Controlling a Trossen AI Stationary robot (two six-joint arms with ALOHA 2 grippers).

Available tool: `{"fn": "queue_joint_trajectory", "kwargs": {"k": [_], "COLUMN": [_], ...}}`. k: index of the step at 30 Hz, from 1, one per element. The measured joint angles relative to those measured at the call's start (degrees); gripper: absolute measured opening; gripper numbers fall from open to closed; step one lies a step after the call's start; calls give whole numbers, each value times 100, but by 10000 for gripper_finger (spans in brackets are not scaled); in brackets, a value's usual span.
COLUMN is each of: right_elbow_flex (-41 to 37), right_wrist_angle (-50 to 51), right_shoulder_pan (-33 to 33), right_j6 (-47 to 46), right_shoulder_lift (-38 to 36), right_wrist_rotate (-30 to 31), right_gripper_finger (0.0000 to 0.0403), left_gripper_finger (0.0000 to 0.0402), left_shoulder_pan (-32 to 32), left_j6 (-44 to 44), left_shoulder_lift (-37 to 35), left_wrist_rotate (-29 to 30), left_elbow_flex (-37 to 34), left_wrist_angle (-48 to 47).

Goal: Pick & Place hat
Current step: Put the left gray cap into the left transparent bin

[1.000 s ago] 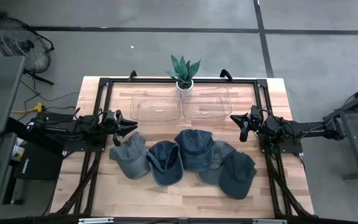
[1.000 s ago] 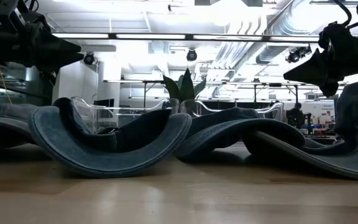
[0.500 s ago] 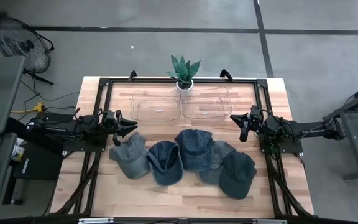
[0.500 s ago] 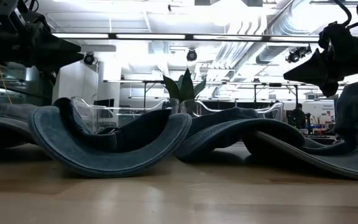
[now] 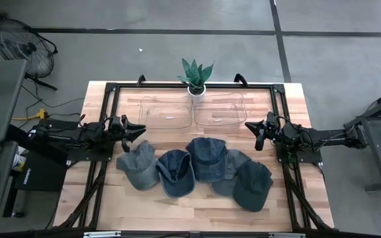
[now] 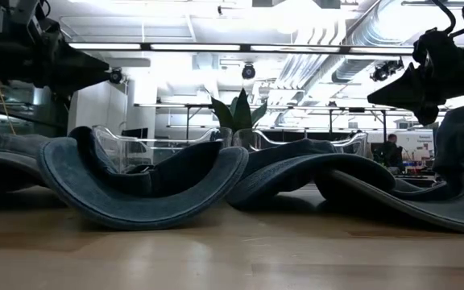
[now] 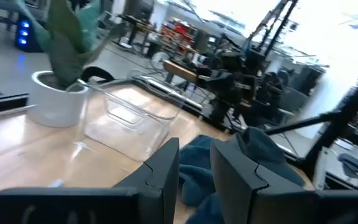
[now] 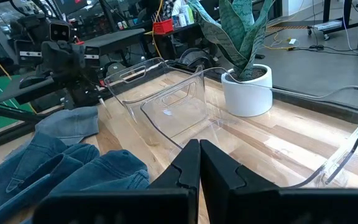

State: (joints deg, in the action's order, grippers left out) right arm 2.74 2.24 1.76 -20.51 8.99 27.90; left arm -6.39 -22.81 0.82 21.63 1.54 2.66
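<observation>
Several blue denim caps lie overlapping on the middle of the wooden table: a greyer one at the left (image 5: 137, 165), darker ones (image 5: 176, 173) (image 5: 206, 158) and one at the right (image 5: 252, 185). They rest on their brims and crowns, and in the low view one curved brim (image 6: 143, 189) is nearest. My left gripper (image 5: 137, 127) hovers above the table's left side, just far of the leftmost cap; its fingers (image 7: 166, 168) stand a narrow gap apart and hold nothing. My right gripper (image 5: 251, 132) hovers at the right side, shut and empty (image 8: 199, 155).
Two clear plastic bins (image 5: 169, 112) (image 5: 220, 111) stand side by side at the table's far side. A potted plant (image 5: 196, 76) stands behind them at the far edge. A black frame (image 5: 111, 89) runs round the table. Bare wood lies along the near edge.
My left gripper has shifted a little toward the table's far edge and turned slightly. The caps and my right gripper have kept still.
</observation>
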Motion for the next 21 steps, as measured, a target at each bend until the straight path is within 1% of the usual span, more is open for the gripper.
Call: {"fn": "queue_joint_trajectory", "kwargs": {"k": [2,8,12,13,15,18,21], "right_elbow_flex": [0,0,0,0,0,0,0], "right_wrist_angle": [0,0,0,0,0,0,0], "right_shoulder_pan": [0,0,0,-1,0,-2,-1], "right_j6": [0,1,0,0,0,0,2], "right_shoulder_lift": [-1,-1,-1,1,1,0,-1], "right_wrist_rotate": [-2,-1,0,0,0,-1,-2], "right_gripper_finger": [5,5,5,5,5,5,5], "left_gripper_finger": [90,90,90,90,90,92,109], "left_shoulder_pan": [0,0,-2,0,-2,-2,-2], "left_j6": [0,-26,-710,-706,-372,97,563], "left_shoulder_lift": [0,0,0,0,37,88,103], "left_wrist_rotate": [-58,-651,-780,-868,-1067,-1125,-1157], "left_elbow_flex": [0,1,17,54,155,341,611], "left_wrist_angle": [36,74,98,41,23,15,-12]}}
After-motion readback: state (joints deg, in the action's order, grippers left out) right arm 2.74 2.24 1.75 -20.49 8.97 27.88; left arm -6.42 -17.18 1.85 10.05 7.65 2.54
